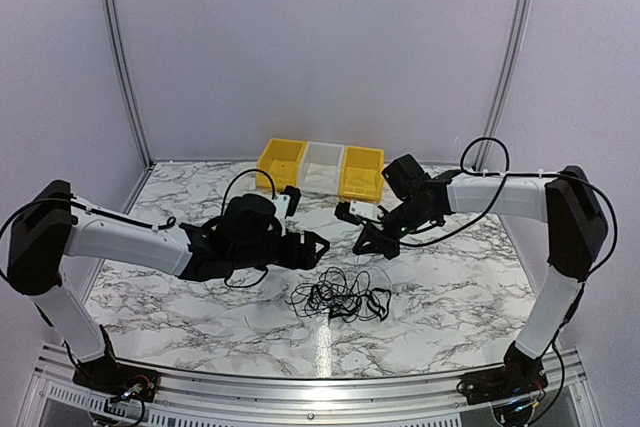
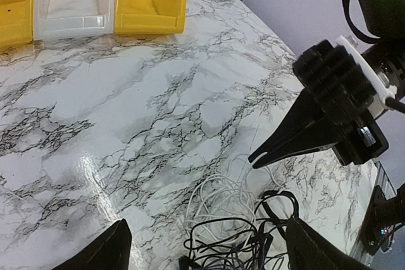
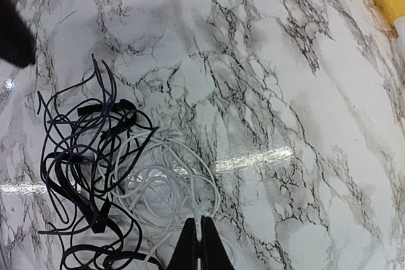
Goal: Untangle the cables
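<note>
The cables [image 1: 340, 297] lie in a loose tangle of black, purplish and white cords on the marble table, between the two arms. My left gripper [image 1: 316, 245] hovers above the tangle's left side. In the left wrist view it [image 2: 205, 220] is wide open and empty, with the cables [image 2: 253, 235] between and below its fingers. My right gripper [image 1: 362, 247] is above the tangle's right side. In the right wrist view it [image 3: 200, 224] is shut on a strand of the white cable [image 3: 164, 181], at the edge of the tangle [image 3: 88, 175]. Its fingertip [image 2: 261, 156] shows in the left wrist view.
Three bins stand in a row at the back: a yellow bin [image 1: 281, 164], a clear bin [image 1: 322, 165] and a second yellow bin [image 1: 362, 172]. They also show in the left wrist view [image 2: 73, 4]. Bare marble table [image 1: 180, 307] surrounds the tangle.
</note>
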Controlling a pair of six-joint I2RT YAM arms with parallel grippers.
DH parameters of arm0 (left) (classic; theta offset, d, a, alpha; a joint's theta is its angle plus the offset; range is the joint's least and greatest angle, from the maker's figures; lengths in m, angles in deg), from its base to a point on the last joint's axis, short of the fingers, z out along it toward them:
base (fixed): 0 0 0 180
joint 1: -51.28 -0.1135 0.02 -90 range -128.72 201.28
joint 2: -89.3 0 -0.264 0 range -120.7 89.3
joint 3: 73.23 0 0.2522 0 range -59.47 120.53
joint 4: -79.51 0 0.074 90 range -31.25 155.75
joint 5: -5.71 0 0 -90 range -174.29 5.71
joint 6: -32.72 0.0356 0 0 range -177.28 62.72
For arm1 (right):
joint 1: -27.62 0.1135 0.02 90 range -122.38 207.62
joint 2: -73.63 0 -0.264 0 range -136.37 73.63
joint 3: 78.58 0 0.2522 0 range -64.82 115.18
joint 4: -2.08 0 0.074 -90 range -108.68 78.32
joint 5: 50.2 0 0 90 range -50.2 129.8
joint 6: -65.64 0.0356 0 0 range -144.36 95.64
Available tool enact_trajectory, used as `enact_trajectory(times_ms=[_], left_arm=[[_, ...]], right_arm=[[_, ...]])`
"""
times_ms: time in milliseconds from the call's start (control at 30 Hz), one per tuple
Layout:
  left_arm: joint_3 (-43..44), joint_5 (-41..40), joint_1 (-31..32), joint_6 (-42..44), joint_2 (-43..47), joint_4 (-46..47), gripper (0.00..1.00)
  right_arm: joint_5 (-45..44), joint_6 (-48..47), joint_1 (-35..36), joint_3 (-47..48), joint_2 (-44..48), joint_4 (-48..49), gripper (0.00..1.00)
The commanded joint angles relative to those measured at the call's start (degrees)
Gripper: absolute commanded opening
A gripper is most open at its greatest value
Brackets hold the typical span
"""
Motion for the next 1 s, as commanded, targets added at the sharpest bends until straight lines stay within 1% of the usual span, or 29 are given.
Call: enact_trajectory(times_ms=[0, 100, 200, 333, 500, 767, 867, 967], left_arm=[[-1.37, -7.88, 3.03, -4.35, -1.76, 11.95, 0.86], [-0.68, -8.78, 3.94, -5.48, -4.27, 14.20, 0.82], [0.16, -8.65, 4.50, -6.19, -7.15, 16.66, 0.82], [1.47, -9.83, 4.98, -7.56, -10.43, 16.97, 0.79], [1.73, -12.04, 5.07, -10.07, -13.06, 18.34, 0.72], [6.65, -9.47, 5.24, -11.85, -18.74, 19.09, 0.71], [7.07, -10.20, 5.33, -12.58, -19.68, 19.20, 0.71], [6.74, -12.80, 5.29, -14.40, -20.39, 19.14, 0.71]], right_arm=[[1.20, 4.40, 0.39, 2.20, 0.03, 2.44, 0.00], [1.39, 5.08, 0.36, 2.43, -0.06, 2.45, 0.00], [1.29, 5.04, 0.41, 2.34, 0.05, 2.45, 0.00], [1.24, 5.09, 0.35, 2.35, 0.18, 2.46, 0.00], [1.43, 5.24, 0.36, 2.22, 0.50, 2.62, 0.00], [1.40, 5.23, 0.35, 1.97, 0.90, 2.70, 0.00], [1.29, 5.06, 0.34, 1.82, 1.11, 2.62, 0.00], [1.29, 5.05, 0.39, 1.89, 1.76, 2.71, 0.00]])
